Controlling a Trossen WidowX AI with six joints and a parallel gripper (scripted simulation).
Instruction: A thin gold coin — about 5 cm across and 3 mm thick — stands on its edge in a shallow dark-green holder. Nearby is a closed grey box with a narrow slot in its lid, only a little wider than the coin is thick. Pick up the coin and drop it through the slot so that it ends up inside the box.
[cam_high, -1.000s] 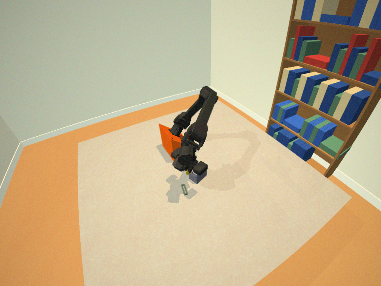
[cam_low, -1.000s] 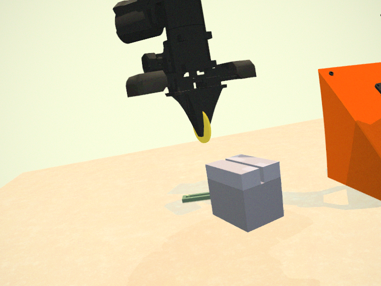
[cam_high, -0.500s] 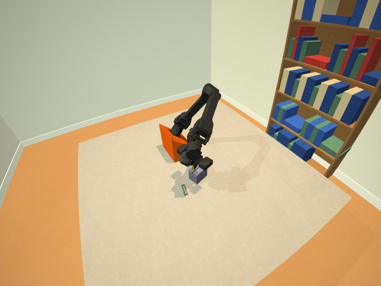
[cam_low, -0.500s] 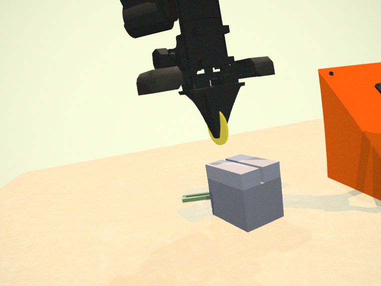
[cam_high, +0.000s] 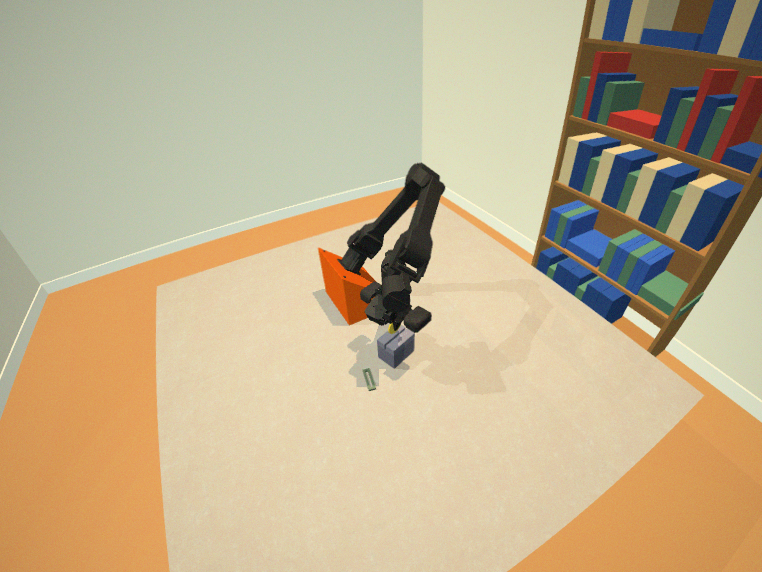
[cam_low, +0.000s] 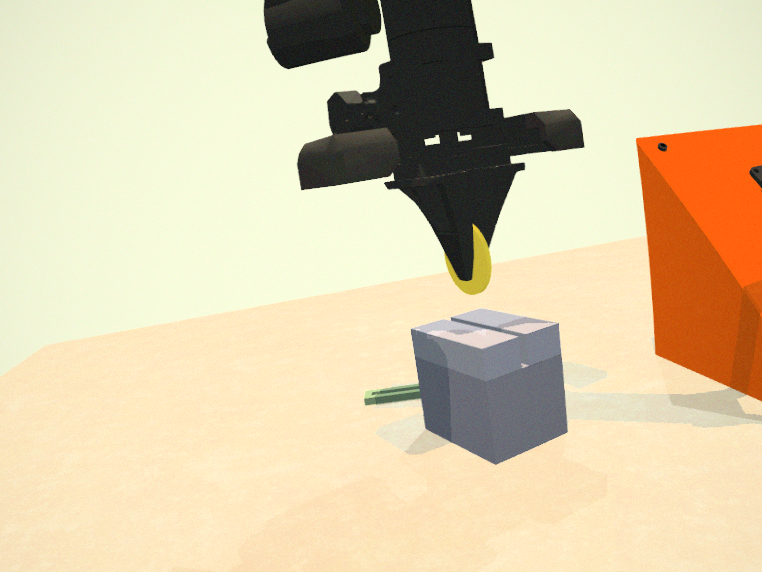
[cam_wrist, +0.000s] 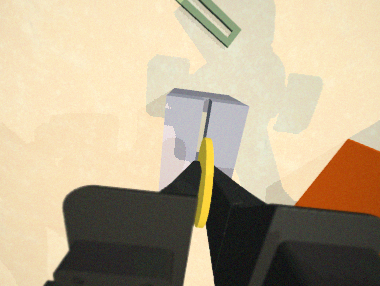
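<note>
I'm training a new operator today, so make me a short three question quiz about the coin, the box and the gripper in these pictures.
1. True or false: the coin is already inside the box.
2. The gripper is: A open, B shut on the coin, C shut on nothing.
3. Fill in: the green holder on the floor is ____.

Key
1. False; it hangs above the slot, apart from the lid.
2. B.
3. Empty.
</note>
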